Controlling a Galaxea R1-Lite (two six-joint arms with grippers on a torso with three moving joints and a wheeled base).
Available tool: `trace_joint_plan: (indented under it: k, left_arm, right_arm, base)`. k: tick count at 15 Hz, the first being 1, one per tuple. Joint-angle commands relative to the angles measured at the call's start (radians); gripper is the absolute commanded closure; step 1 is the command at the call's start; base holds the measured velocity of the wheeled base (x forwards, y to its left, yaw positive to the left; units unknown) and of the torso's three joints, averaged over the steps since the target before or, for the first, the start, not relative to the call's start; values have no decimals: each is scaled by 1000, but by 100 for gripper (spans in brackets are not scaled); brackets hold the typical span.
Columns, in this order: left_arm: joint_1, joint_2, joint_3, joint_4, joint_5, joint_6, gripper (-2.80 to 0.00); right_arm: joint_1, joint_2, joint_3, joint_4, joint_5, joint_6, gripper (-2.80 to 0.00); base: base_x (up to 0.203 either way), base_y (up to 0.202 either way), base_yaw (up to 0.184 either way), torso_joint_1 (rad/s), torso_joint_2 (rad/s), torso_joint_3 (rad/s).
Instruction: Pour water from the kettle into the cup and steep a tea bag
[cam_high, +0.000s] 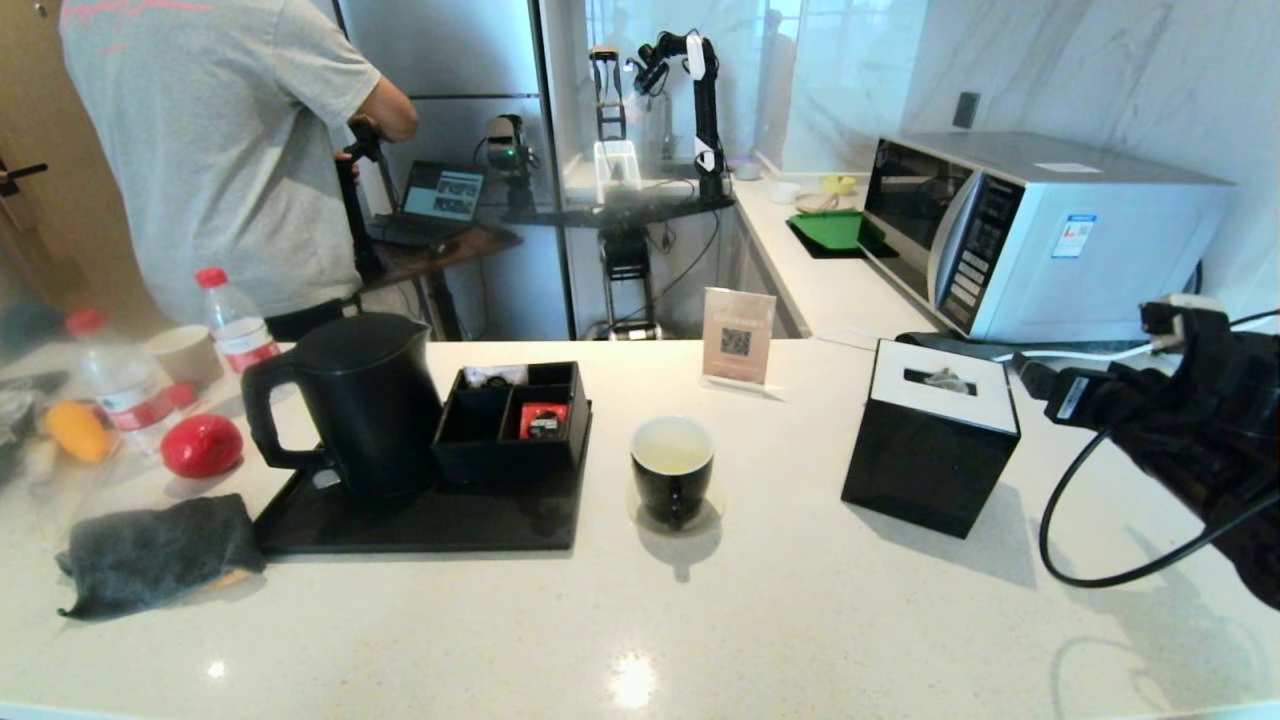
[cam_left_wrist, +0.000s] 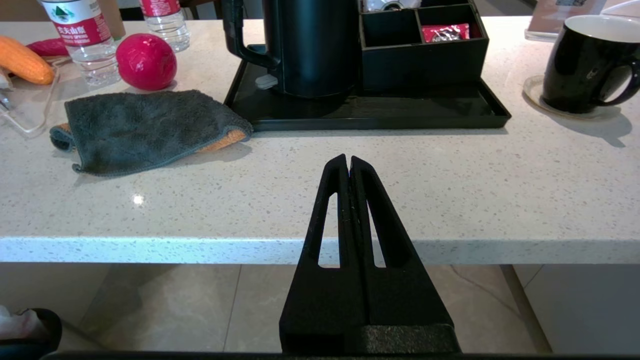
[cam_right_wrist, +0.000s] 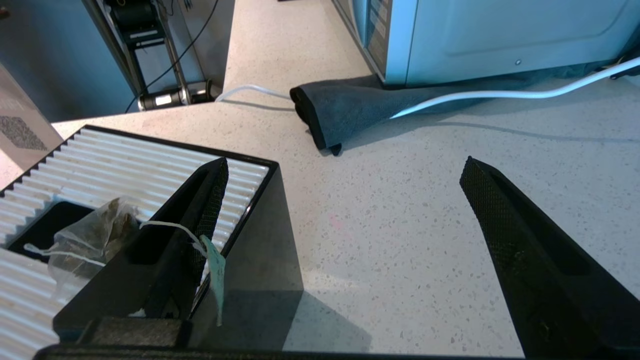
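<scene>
Right end effector (cam_right_wrist: 345, 170) spread wide beside tissue box (cam_right_wrist: 150, 165).

The head camera looks down across the speckled white stone counter (cam_high: 700, 620), the left wrist camera faces its front edge from low, sharing the matte black jug-shaped kettle (cam_high: 365, 400), while the right wrist camera hovers close over the black tissue box with a white ribbed top (cam_right_wrist: 150, 165).
</scene>
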Motion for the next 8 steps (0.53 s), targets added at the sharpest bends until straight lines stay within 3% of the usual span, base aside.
trace_joint_plan:
  k: [1,8]
  left_arm:
    - [0,0,0,0,0,-1,0]
    - [0,0,0,0,0,0,0]
  right_arm:
    - [-16,12,7,-11,0,1,-280]
    - [-54,16,68,-16,-2,-3,-280]
  base:
    - [0,0,0,0,0,0]
    - [0,0,0,0,0,0]
